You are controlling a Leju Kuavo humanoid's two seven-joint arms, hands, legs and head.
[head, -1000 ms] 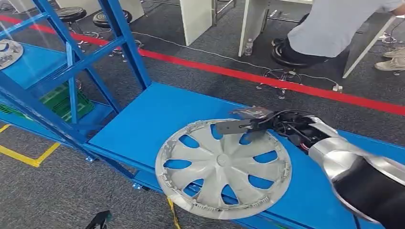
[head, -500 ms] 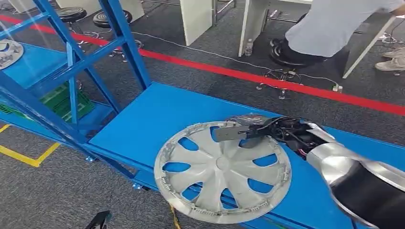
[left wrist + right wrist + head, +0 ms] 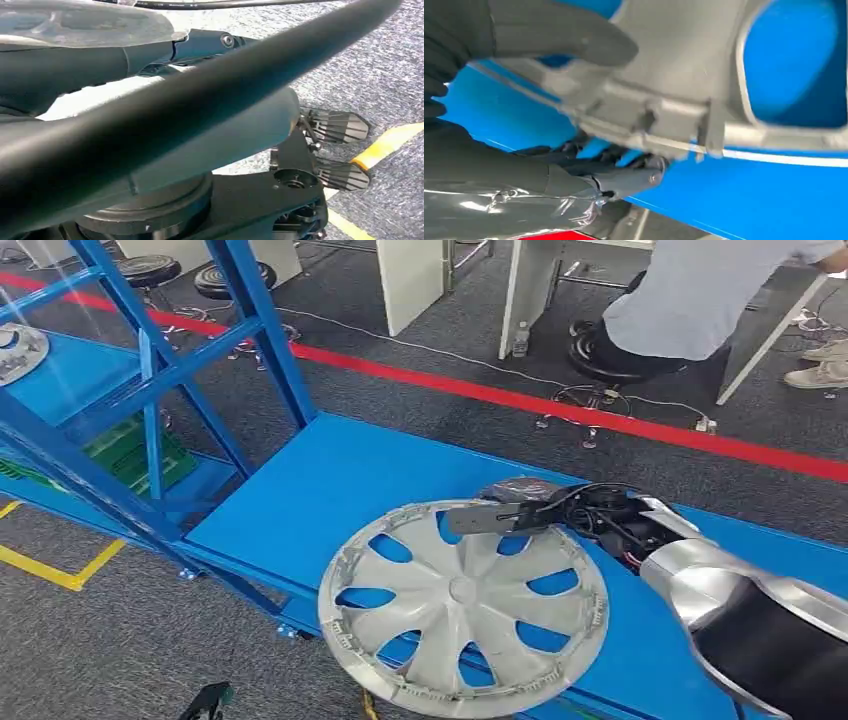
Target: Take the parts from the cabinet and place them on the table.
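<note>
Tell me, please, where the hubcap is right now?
In the head view, the hubcap lies over the blue table's near edge, right hand gripping its far rim.

Two hubcaps: one big grey hubcap (image 3: pixel 463 605) pinched at its rim under the right hand's (image 3: pixel 525 508) fingers (image 3: pixel 569 35), thumb on top and dark fingers beneath; a second hubcap (image 3: pixel 15 350) well apart from the fingers, on the blue rack shelf (image 3: pixel 75 375). One blue table (image 3: pixel 330 480) right below the fingers. One blue rack frame (image 3: pixel 150 390). Three round black stools (image 3: pixel 185 275) far beyond the fingers. One green crate (image 3: pixel 135 455) low in the rack. One red floor stripe (image 3: pixel 480 392). One small bottle (image 3: pixel 520 339) on the floor. One seated person (image 3: pixel 690 295). One robot hand counted here, the right.
</note>
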